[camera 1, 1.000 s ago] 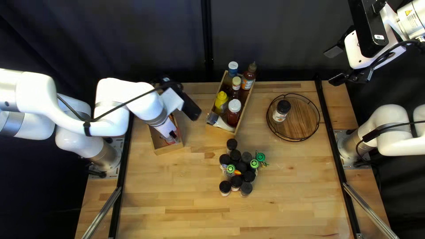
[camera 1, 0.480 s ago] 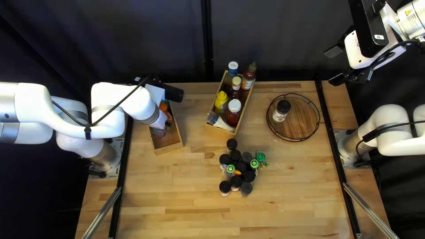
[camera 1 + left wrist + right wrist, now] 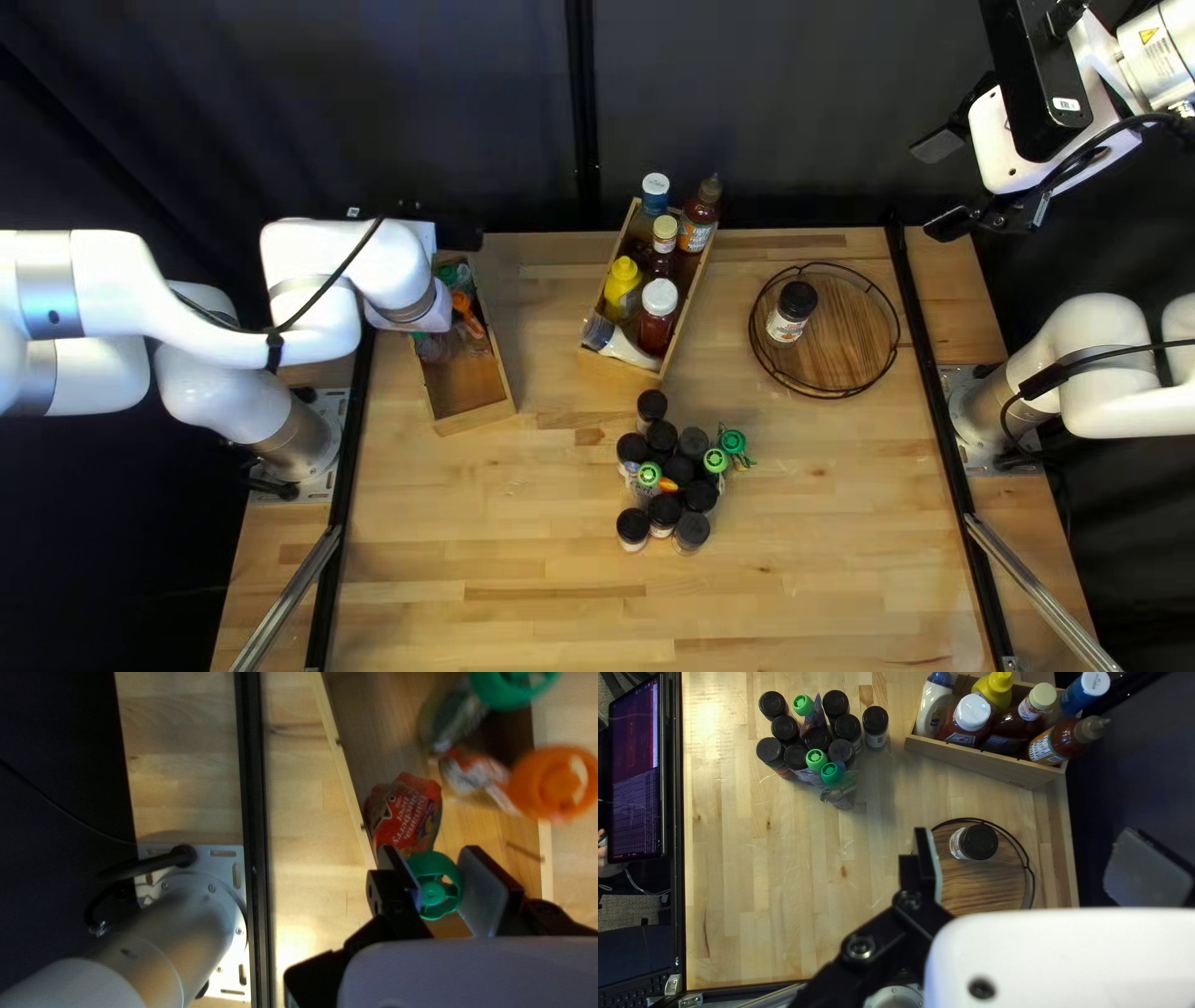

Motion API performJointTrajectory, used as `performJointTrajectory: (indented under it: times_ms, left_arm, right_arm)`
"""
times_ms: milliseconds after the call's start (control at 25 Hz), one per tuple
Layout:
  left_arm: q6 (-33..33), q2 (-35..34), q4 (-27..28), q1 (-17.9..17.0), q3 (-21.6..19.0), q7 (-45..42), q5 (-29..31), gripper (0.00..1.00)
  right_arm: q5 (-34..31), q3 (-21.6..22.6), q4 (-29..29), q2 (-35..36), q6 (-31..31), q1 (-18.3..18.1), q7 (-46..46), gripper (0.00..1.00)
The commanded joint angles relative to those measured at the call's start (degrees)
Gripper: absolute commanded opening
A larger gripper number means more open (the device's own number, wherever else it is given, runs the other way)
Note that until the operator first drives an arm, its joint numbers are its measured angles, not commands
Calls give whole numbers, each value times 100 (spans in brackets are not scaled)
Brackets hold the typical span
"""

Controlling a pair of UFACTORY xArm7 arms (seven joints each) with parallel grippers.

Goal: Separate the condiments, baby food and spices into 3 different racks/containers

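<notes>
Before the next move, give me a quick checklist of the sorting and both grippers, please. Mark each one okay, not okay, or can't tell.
1. Condiment bottles standing in the middle wooden box: ok.
2. All baby food pouches out of the spice cluster: not ok; green-capped pouches are among the jars.
3. Spices all in the round rack: not ok; it holds one jar, the rest are on the table.
4. Left gripper has released the red pouch: cannot tell.
5. Right gripper empty, jaws open: ok.
</notes>
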Motion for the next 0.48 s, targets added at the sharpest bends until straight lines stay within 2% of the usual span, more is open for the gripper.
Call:
performJointTrajectory:
  times_ms: [40, 80, 160, 200, 240, 480]
  left_arm:
    - [-389, 417, 33, 297, 126, -7, 267, 0]
    - [-453, 522, 46, 337, 123, -39, 306, 0]
    - [-501, 649, 78, 398, 111, -92, 368, 10]
    - [-485, 647, 84, 399, 110, -89, 371, 47]
    - [-402, 565, 91, 366, 112, -61, 332, 98]
    - [211, 85, 221, 43, -108, -106, 66, 100]
  right_arm:
    - [0, 0, 0, 0, 0, 0, 0, 100]
    - [0, 0, 0, 0, 0, 0, 0, 100]
    - [0, 0, 0, 0, 0, 0, 0, 100]
    - [0, 0, 0, 0, 0, 0, 0, 100]
    - [0, 0, 0, 0, 0, 0, 0, 100]
    - [0, 0, 0, 0, 0, 0, 0, 100]
